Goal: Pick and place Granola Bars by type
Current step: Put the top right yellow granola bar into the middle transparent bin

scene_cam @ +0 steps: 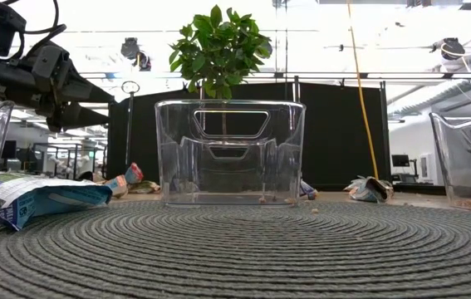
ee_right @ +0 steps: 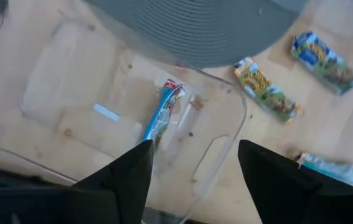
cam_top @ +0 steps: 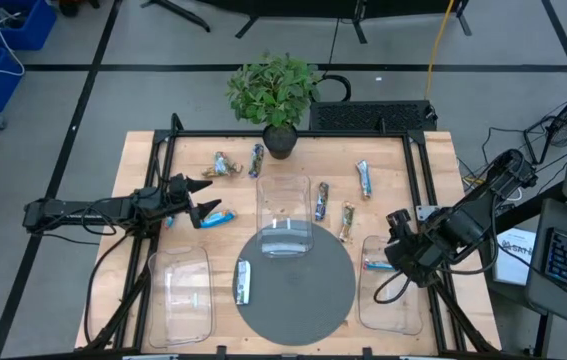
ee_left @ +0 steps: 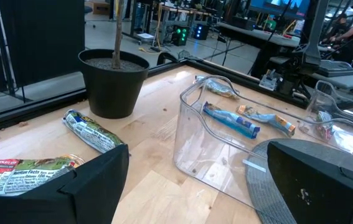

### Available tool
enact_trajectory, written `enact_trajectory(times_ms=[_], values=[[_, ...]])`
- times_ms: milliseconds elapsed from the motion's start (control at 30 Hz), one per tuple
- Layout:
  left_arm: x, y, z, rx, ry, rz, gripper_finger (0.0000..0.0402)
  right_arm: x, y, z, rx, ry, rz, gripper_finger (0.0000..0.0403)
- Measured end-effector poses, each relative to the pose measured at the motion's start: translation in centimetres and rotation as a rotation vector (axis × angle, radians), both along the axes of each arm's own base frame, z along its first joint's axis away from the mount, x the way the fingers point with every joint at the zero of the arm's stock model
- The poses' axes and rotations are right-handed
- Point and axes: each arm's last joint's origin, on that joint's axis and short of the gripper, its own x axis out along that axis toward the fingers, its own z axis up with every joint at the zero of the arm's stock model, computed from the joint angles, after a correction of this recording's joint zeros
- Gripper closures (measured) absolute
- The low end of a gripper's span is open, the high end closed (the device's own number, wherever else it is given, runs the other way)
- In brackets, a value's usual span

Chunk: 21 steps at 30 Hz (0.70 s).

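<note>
Granola Bars point(cam_top: 255, 160) lie scattered across the desk point(cam_top: 433, 160) in the upper middle of the high view, where we see one more in the right tray point(cam_top: 391, 300). At left centre the left end effector point(cam_top: 197, 198) hovers, fingers apart. In the right wrist view, the right end effector point(ee_right: 192, 163) hangs partly open above that tray's bar point(ee_right: 162, 115).

Round grey woven mat point(cam_top: 295, 290) at the near-middle of the wooden table point(cam_top: 433, 160). One clear plastic tray point(cam_top: 285, 215) overlaps the mat's far edge; another tray point(cam_top: 180, 295) lies just left of the mat, a third point(cam_top: 391, 290) just right. Potted plant point(cam_top: 275, 95) in a dark pot stands beyond the mat, at the far table edge. Black mesh panel point(cam_top: 368, 116) beside the plant.
</note>
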Motion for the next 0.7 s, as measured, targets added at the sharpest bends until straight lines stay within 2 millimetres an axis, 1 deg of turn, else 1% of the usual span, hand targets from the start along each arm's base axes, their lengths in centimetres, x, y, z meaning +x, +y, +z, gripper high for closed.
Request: enact_trajectory(times_ms=[133,233,500,633,700], values=[[0.0,0.0,0.0,0.000,0.000,0.000,0.0023,0.3,-0.1,0.0,-0.033,-0.008,0.125,0.0178],[0.0,0.0,0.0,0.000,0.000,0.000,0.0023,0.8,-0.6,0.1,-0.043,-0.023,0.117,0.0182],[0.0,0.0,0.0,0.000,0.000,0.000,0.0023,3.8,-3.4,0.1,-0.133,-0.164,-0.159,0.0182],[0.0,0.0,0.0,0.000,0.000,0.000,0.0023,5.6,-5.2,0.0,-0.110,-0.226,-0.299,0.0186],[0.0,0.0,0.0,0.000,0.000,0.000,0.0023,6.6,-6.3,0.0,-0.083,-0.262,-0.411,0.0188]])
